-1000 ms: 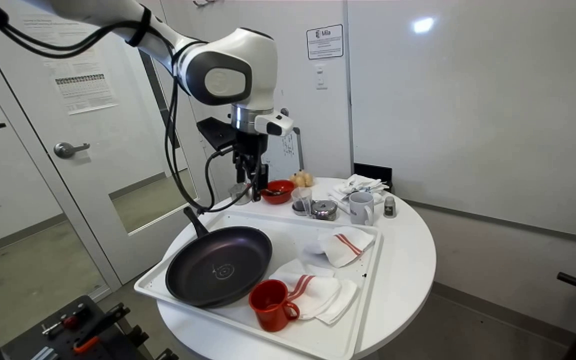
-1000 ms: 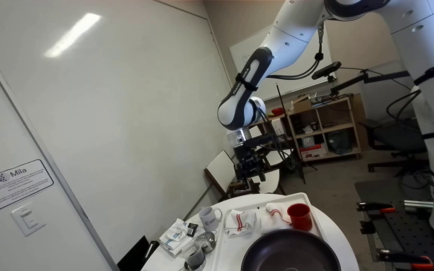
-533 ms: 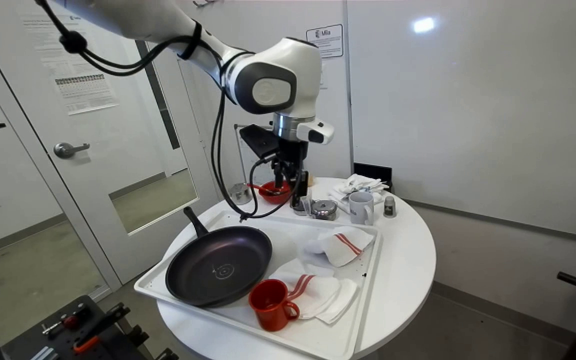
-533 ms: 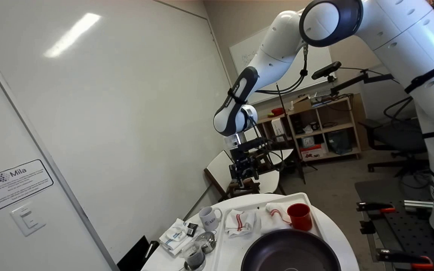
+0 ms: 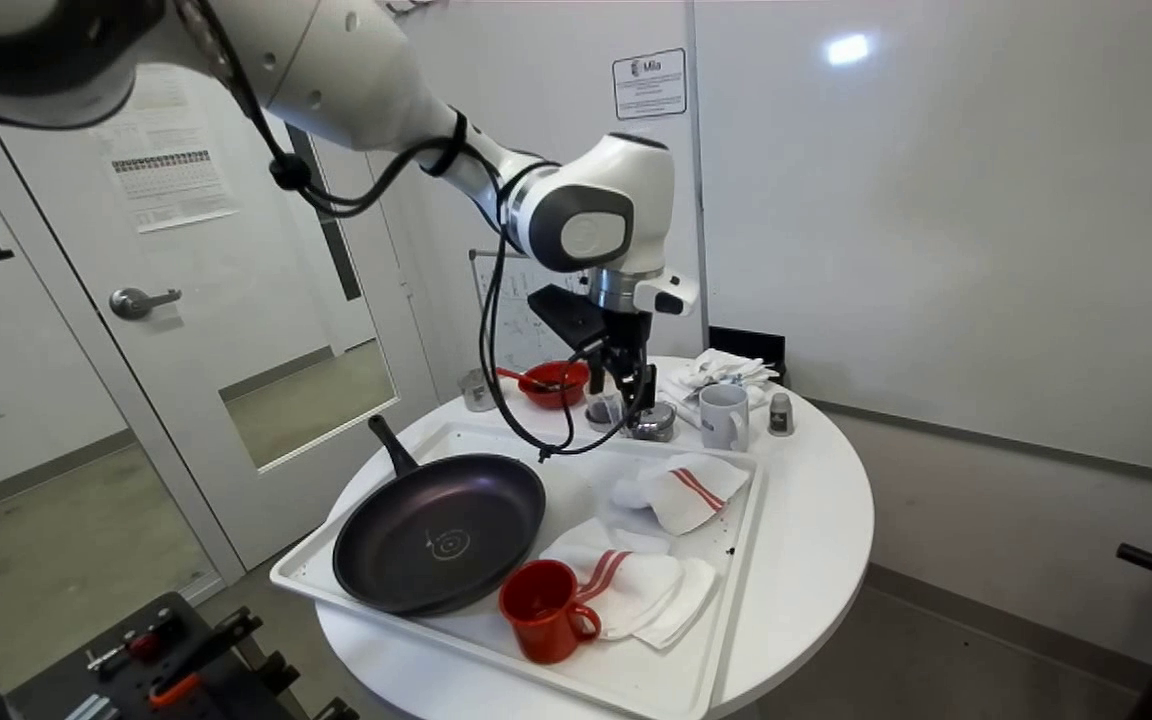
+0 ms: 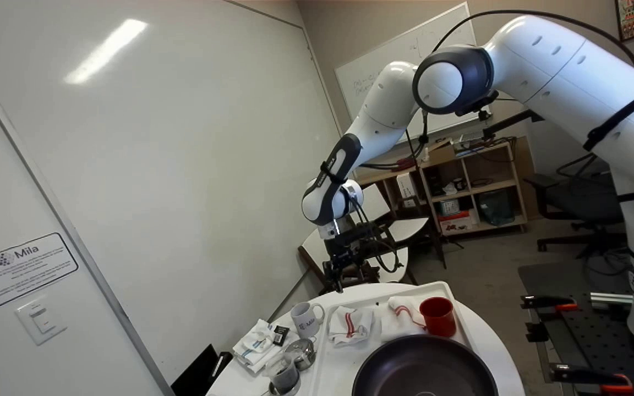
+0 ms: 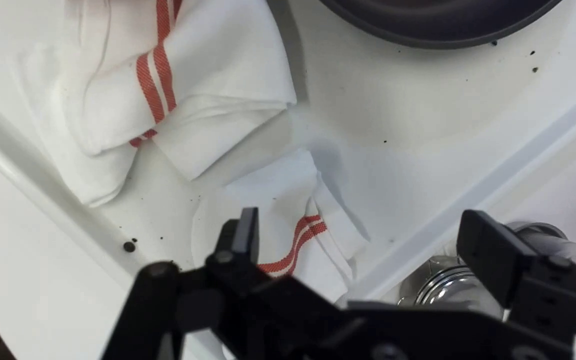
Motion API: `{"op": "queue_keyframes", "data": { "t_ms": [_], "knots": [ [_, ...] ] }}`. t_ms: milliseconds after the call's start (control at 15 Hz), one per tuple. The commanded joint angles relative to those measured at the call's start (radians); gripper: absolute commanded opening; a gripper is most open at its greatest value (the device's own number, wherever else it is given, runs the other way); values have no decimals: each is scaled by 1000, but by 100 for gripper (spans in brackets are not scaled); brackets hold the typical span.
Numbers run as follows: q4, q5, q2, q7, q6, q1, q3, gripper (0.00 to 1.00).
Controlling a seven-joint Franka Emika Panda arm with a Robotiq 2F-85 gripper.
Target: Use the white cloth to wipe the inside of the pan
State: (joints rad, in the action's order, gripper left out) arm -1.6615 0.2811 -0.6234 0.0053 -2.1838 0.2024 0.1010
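pincer (image 7: 360, 225) spread | cloth (image 7: 280, 202) partly behind | second cloth (image 7: 218, 65) near | pan (image 7: 440, 25) cropped | metal pot (image 7: 460, 296), perhaps

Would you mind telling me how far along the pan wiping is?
Done: nothing evident; the red-striped white cloths lie on the tray, none in the frying pan. In hand: probably lining up a grasp; the gripper hangs open, holding nothing, with two cloths in sight in the wrist view. Left: likely gripping a cloth and wiping inside the pan.
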Motion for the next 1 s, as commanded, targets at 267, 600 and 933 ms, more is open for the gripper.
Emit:
{"op": "queue_keyframes", "data": {
  "t_ms": [267,600,933],
  "knots": [
    [244,6,-223,2,11,47,-31,100],
    [345,-2,-315,5,25,79,-39,100],
    [425,-19,-381,29,72,84,-30,100]
  ]
}}
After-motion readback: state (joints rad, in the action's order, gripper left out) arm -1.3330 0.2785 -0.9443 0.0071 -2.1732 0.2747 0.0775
